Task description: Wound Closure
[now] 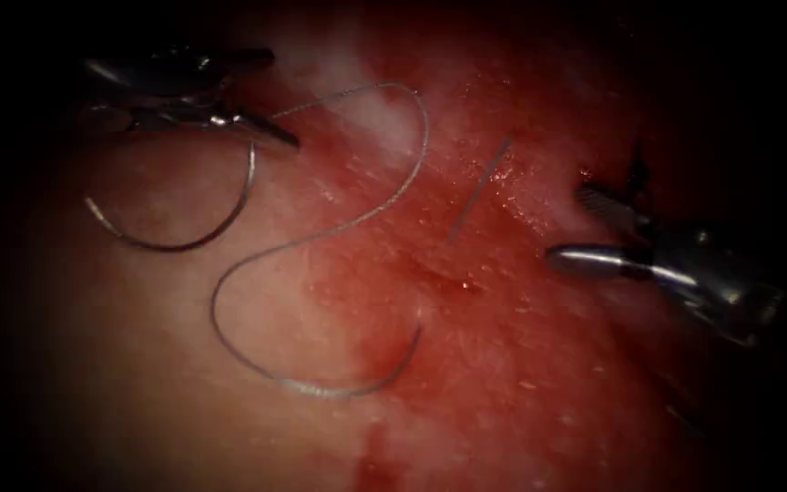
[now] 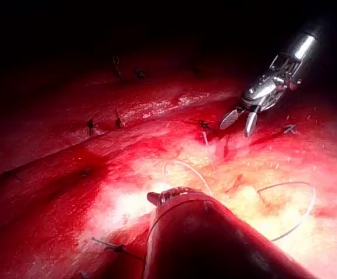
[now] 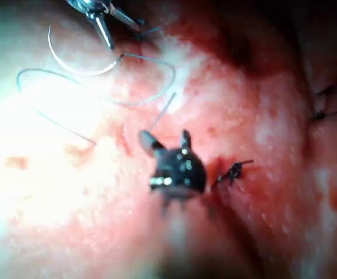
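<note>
My left tool [image 1: 270, 130] is at the upper left, open over the curved needle [image 1: 175, 244] close to its thread end. The needle lies on the tissue [image 1: 138, 364], left of the cut [image 1: 453, 273], with its point swung out to the left. The thread [image 1: 393, 200] loops from the needle across the tissue and enters it near the cut's lower end [image 1: 416, 333]. My right tool [image 1: 571, 228] is right of the cut, open and holding nothing. In the right wrist view its jaws [image 3: 167, 138] are spread, and the left tool [image 3: 104, 20] is open by the needle [image 3: 75, 68].
A short cut end of thread [image 1: 480, 187] sticks up between the tools. Red fluid covers the tissue around the cut. Dark knotted stitches [image 3: 232, 171] sit beside the right tool, with more [image 3: 325, 102] further off. The left tool's shaft [image 2: 203, 232] points at the open right tool [image 2: 243, 119].
</note>
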Available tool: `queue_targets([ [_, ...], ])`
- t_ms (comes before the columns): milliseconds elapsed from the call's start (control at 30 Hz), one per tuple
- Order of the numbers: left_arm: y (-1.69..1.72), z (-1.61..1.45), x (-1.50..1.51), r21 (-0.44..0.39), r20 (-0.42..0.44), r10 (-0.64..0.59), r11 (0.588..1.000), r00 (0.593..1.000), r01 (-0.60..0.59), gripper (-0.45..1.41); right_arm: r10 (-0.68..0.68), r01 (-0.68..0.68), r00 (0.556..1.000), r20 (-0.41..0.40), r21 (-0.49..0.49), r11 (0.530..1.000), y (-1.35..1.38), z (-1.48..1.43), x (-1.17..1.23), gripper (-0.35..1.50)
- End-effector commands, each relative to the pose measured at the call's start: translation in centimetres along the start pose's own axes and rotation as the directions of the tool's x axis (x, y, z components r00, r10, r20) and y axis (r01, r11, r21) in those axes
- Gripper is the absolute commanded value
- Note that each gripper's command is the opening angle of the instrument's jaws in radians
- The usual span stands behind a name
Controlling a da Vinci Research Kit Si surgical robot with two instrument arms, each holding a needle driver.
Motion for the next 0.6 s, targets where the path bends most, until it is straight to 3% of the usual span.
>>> queue_targets([
  [33,0.01,0.1,0.03,0.003,0.001,-0.001,1.0,1.0,0.001,0.78,-0.001,0.001,1.0,-0.003,0.002,1.0,-0.01,0.09,-0.01,1.19],
  [600,-0.06,0.65,0.07,-0.022,0.054,0.013,1.0,0.998,-0.012,0.78,-0.001,0.001,1.0,-0.002,0.003,1.0,-0.04,0.08,-0.02,1.18],
])
